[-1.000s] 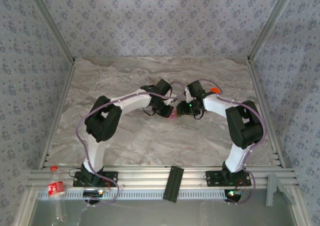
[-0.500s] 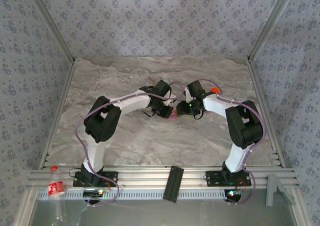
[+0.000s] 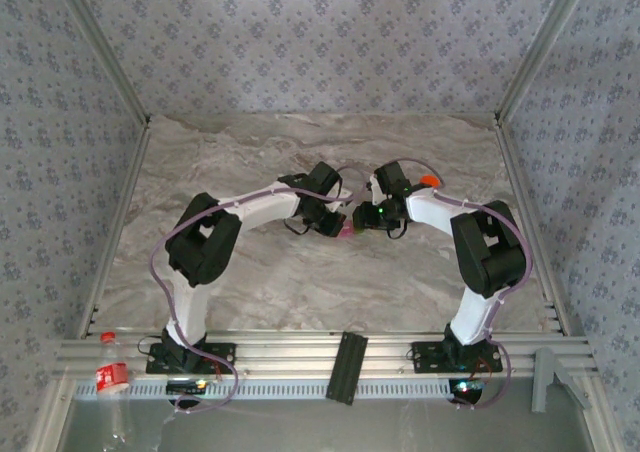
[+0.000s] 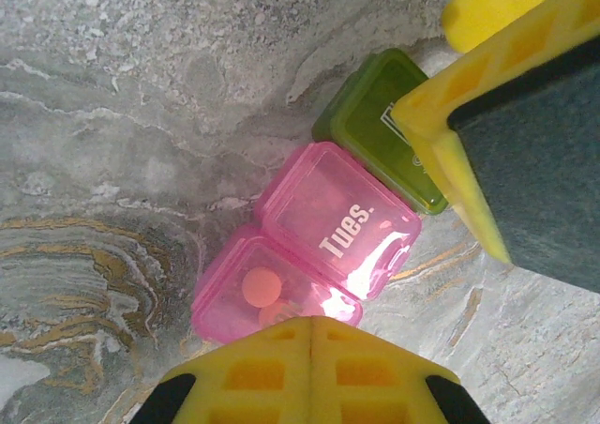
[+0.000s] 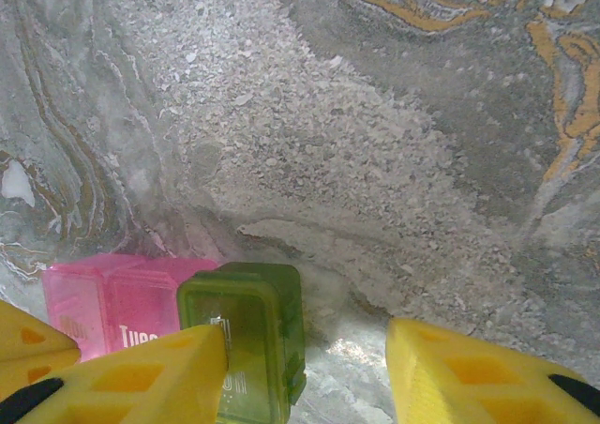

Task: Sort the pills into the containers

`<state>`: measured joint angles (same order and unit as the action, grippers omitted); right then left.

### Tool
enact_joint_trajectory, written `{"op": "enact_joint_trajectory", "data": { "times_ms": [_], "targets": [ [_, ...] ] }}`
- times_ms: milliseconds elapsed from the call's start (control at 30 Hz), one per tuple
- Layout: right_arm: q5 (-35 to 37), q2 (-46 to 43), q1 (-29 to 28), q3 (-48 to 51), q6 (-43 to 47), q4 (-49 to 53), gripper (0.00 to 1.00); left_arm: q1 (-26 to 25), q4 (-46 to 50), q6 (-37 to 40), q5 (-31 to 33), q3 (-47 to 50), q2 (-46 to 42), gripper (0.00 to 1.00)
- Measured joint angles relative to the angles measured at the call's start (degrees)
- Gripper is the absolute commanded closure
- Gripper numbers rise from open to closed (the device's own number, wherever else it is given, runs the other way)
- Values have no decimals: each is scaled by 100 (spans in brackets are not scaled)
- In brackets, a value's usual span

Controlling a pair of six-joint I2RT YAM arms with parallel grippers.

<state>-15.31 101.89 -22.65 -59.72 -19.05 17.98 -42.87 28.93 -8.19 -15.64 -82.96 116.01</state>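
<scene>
— Containers (image 3: 345,230): where?
— On the table (image 3: 250,282), near the middle of the marble, right where both arms meet. Joined pair, pink half (image 4: 342,219) and green half (image 4: 375,128), touching side by side.
— Anything inside?
— At least two round pills (image 4: 261,286), orange-pink, in the pink tub (image 4: 220,302) at the end nearest the left fingers. Next to that, toward the green, a pink face marked "Tues." Hard to say whether raised lid or closed top. Green half shut under its lid, print on top partly hidden.
— And left gripper (image 4: 311,323)?
— Closed. Yellow fingers pressed flush, nothing between. Tips right at the tub's near edge; touching or just short of it, cannot tell.
— And right gripper (image 5: 307,338)?
— Open, with a wide gap. Set at the green end. One finger (image 5: 141,372) right at the green half, overlapping its corner in the wrist view; touching or not, unclear. Other finger well clear, over bare marble. No grip on anything.
— Else on the rig?
— Clear bottle (image 3: 110,377) with red label, at the near left corner by the rail, well apart from the rest.
</scene>
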Motion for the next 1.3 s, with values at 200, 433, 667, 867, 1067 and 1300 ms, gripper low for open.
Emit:
{"op": "enact_joint_trajectory", "data": {
  "times_ms": [200,433,667,867,1067,1300],
  "targets": [
    [9,2,0,-111,0,181,48,-17,-68,-31,363,2,-199,70],
    [-22,-118,39,-872,-11,852,40,33,-525,-109,892,-2,-1276,21],
    [-57,-881,501,-2369,-96,1340,17,240,-994,-13,1576,-11,-2483,0],
    [96,-1578,1320,-3095,-129,1574,0,616,-1397,177,2216,455,-3521,0],
    [872,-2232,2216,-2774,-157,1502,0,1078,-2623,839,2940,2098,-4677,0],
    [2256,-2743,2892,-1141,-192,588,0,2105,-3425,1255,3357,3609,-5276,0]
  ]
}}
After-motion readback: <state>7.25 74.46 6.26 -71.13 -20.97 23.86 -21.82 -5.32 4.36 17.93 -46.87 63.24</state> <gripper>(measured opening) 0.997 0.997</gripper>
